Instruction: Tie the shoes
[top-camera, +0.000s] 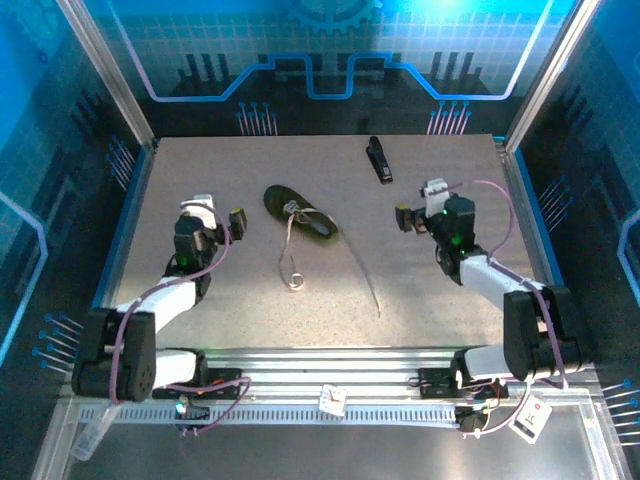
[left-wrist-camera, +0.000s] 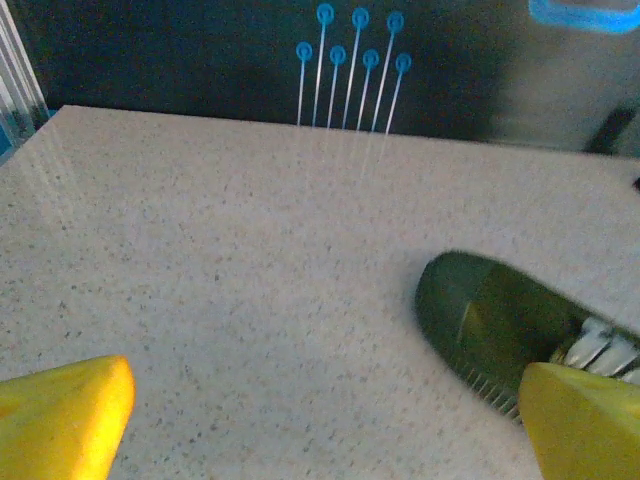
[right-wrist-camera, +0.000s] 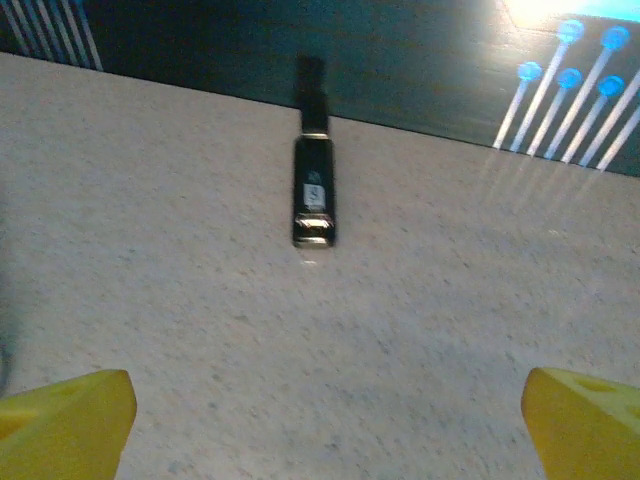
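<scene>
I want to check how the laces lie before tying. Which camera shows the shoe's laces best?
Top external: the whole olive shoe lies there with both whitish laces trailing loose toward the near edge. Left wrist catches just the toe and a bit of lacing at its right edge. Right wrist faces the black clip.

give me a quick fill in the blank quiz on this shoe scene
1. The laces of the olive shoe trail loose: they are ____.
2. The left gripper and the right gripper both stand ____, holding nothing.
3. The black clip-like object lies nearer the ____ gripper.

Missing words: untied; open; right
</scene>
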